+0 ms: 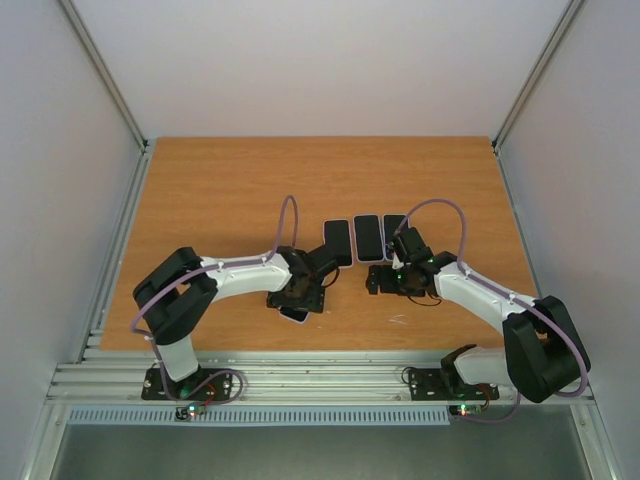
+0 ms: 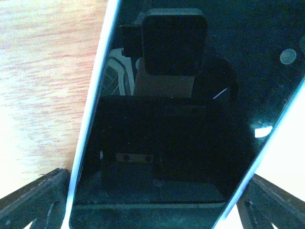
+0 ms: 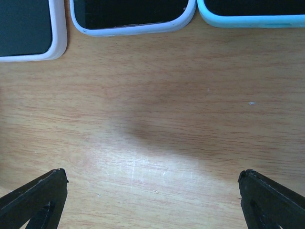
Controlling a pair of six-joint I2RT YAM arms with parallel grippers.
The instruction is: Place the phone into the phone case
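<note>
Filling my left wrist view, the phone [image 2: 181,119] shows its dark glass face and pale edge, tilted above the desk [image 2: 43,71]. My left gripper [image 2: 155,176] has a finger tight against each long side of it, so I read it as clamped on the phone. From above, that phone sits under the left gripper, near the front of the desk. My right gripper [image 3: 152,176] is spread wide with nothing in it, over bare wood. Beyond it three cases lie side by side: white [image 3: 57,47], lavender [image 3: 133,29], blue [image 3: 252,20].
</note>
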